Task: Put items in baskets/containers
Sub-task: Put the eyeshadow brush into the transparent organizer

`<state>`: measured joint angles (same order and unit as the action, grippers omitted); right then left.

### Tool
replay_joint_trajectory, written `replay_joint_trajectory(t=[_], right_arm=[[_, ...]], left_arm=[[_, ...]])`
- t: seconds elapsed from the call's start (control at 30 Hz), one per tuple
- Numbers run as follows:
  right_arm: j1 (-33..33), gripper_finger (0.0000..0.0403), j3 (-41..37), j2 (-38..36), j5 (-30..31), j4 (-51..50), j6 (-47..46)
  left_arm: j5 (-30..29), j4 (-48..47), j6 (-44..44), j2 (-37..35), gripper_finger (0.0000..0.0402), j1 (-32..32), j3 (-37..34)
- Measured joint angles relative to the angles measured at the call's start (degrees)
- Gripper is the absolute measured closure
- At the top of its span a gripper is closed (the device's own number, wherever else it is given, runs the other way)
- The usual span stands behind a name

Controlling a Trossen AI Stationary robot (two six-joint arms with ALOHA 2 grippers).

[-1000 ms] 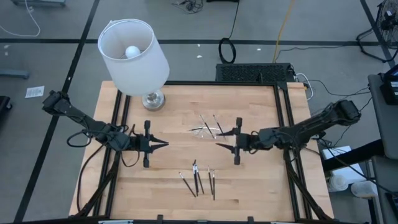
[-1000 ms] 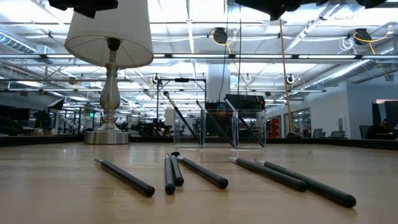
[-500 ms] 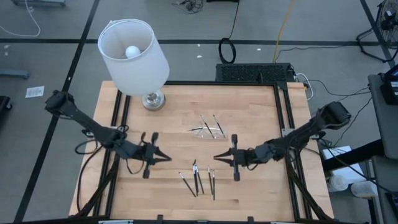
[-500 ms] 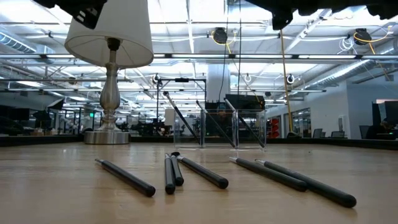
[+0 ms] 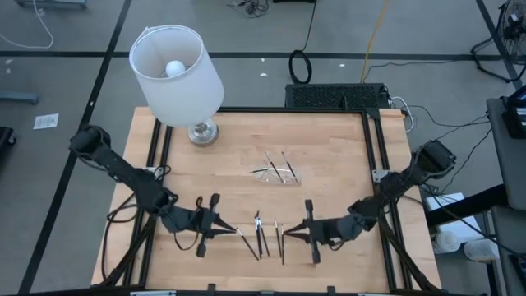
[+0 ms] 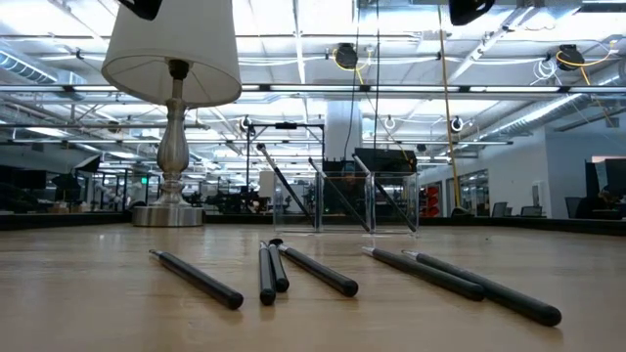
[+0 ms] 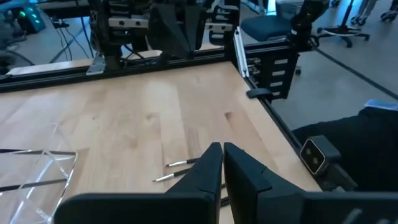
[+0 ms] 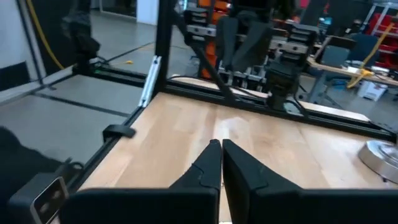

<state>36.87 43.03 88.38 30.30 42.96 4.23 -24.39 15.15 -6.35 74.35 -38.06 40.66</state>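
Both arms hang well above the near part of the table (image 5: 329, 164). The left gripper (image 5: 231, 232) and right gripper (image 5: 284, 236) have their fingers pressed together, holding nothing, and flank the loose sticks (image 5: 261, 238) lying near the front edge. Farther back, mid-table, the clear tray (image 5: 277, 173) holds a few more. A lamp (image 5: 176, 67) stands far left.

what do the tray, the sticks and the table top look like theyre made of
Tray: clear hard plastic, probably; the room shows through its walls.
Sticks: matte dark shafts with lighter tips; plastic or painted wood, hard to tell.
Table top: light wood planks with visible grain and seams.
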Motion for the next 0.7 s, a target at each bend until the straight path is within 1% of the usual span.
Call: replay_joint_trajectory(t=[0.07, 0.17, 0.4, 0.5, 0.57, 0.7], right_arm=[[0.41, 0.0402, 0.0, 0.02, -0.26, -0.09, 1.21], [0.38, 0.0399, 0.0, 0.01, -0.8, -0.67, 0.65], [-0.4, 0.0402, 0.0, 0.02, -11.15, -0.82, -0.38], [-0.88, 0.0402, 0.0, 0.02, -12.4, -0.31, -0.73], [-1.29, 0.0402, 0.0, 0.32, -12.39, -0.21, -2.52], [-2.05, 0.0402, -0.02, 2.55, -12.47, -0.25, -5.43]], left_arm=[[-0.08, 0.2, 0.02, 0.88, 0.0376, -0.26, 0.61], [-0.08, 0.02, -0.43, 1.57, 0.0376, -0.33, 0.9], [-0.06, -1.75, -1.54, 1.57, 0.0376, -0.45, 0.88], [-0.02, -1.94, -1.49, 1.57, 0.0376, -0.48, 0.88], [0.38, -2.85, -1.44, 1.57, 0.0376, -0.48, 0.88], [0.96, -2.92, 0.29, 1.55, 0.0376, -0.48, 0.86]])
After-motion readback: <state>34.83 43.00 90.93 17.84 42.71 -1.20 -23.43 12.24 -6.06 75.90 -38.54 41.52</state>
